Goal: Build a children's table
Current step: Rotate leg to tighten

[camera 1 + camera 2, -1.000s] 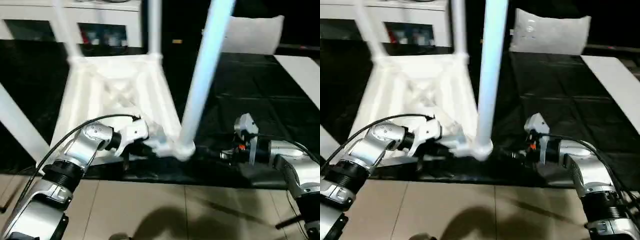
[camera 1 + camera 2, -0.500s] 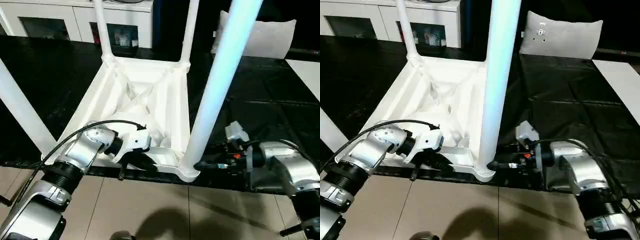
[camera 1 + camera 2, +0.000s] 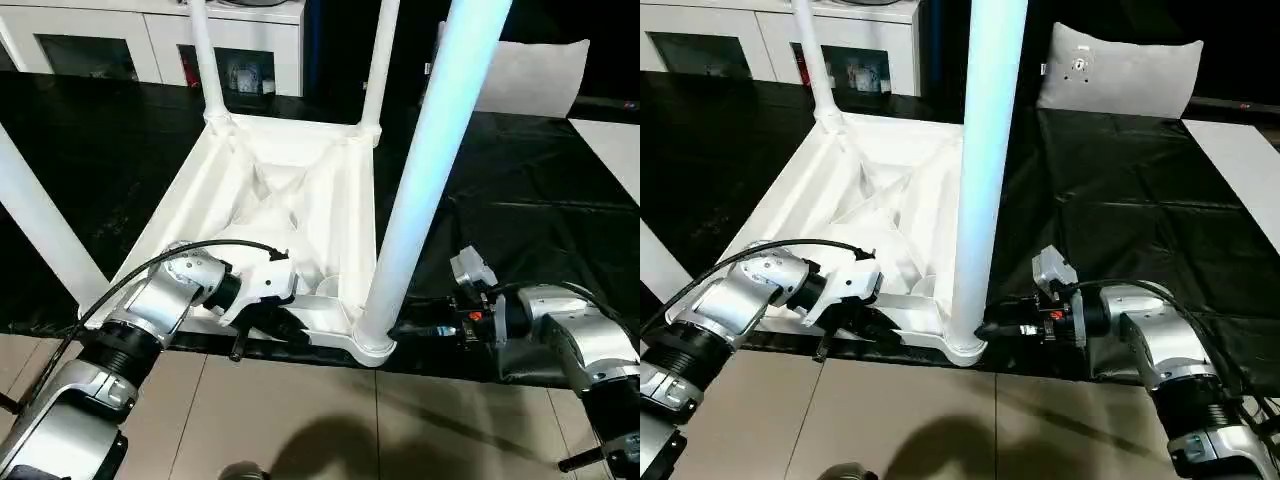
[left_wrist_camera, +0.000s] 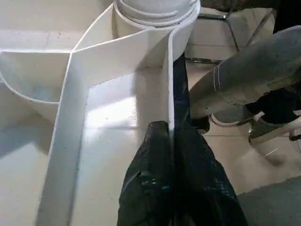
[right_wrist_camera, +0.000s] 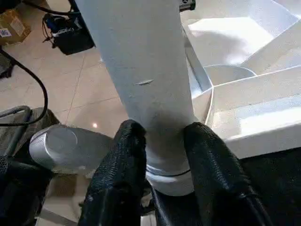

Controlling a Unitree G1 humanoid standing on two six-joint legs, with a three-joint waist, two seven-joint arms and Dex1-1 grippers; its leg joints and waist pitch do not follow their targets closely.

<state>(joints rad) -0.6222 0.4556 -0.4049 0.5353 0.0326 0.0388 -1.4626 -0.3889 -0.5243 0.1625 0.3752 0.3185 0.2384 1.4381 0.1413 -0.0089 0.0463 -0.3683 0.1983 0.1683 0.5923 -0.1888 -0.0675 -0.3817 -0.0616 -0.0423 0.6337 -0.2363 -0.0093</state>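
Observation:
The children's table lies upside down on a black sheet, its ribbed tabletop (image 3: 290, 190) facing up. Legs stand upright in the corner sockets. The near right leg (image 3: 420, 170) rises from the corner closest to me. My left gripper (image 3: 285, 325) is shut on the tabletop's near rim (image 4: 168, 94), one finger on each side of the thin wall, just left of that corner socket. My right gripper (image 3: 400, 328) reaches in from the right at the foot of the near right leg (image 5: 141, 70). Its fingers (image 5: 127, 150) press on both sides of the tube just above the socket.
Three more legs stand at the far left (image 3: 203, 50), far right (image 3: 378, 60) and near left (image 3: 35, 225) corners. A white glass-door cabinet (image 3: 150, 30) lines the back. A grey cushion (image 3: 520, 75) lies far right. The black sheet (image 3: 520, 200) ends at tiled floor (image 3: 300, 420) in front.
The head camera has shifted and tilted. My right gripper has moved in to the near right leg and closed its fingers around the base. The left gripper keeps its hold on the rim.

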